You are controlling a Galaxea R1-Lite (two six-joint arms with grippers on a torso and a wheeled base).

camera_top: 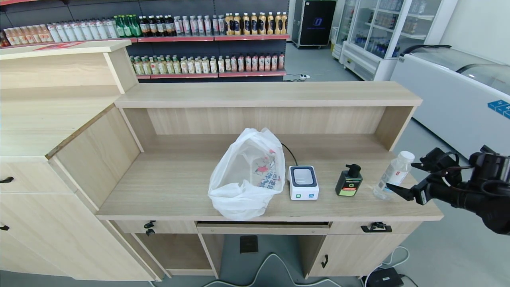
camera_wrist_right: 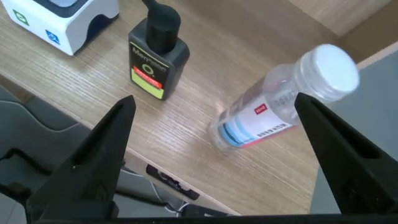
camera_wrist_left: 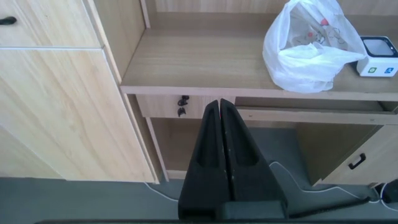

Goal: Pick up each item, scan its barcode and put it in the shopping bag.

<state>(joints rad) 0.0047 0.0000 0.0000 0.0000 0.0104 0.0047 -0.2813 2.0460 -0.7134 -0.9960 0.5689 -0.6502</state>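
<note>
Right gripper (camera_top: 401, 175), released wide, flanks the water bottle (camera_top: 392, 177) at the desk's (camera_top: 167, 179) right end, seemingly not touching it; pump bottle (camera_top: 349, 181), scanner (camera_top: 303, 182) and shopping bag (camera_top: 247, 175) sit leftward. Left gripper (camera_wrist_left: 220, 109) is clenched, empty.

Shopping bag (camera_top: 247, 175) on counter (camera_top: 167, 187), scanner (camera_top: 303, 182) just right, pump bottle (camera_top: 349, 181) farther right, water bottle (camera_top: 392, 175) rightmost

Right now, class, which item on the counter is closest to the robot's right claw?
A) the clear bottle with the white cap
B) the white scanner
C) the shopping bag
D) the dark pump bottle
A: in the right wrist view the clear bottle appears between the open fingers of the right claw, while the pump bottle, scanner and shopping bag sit progressively farther to the robot's left.
</note>
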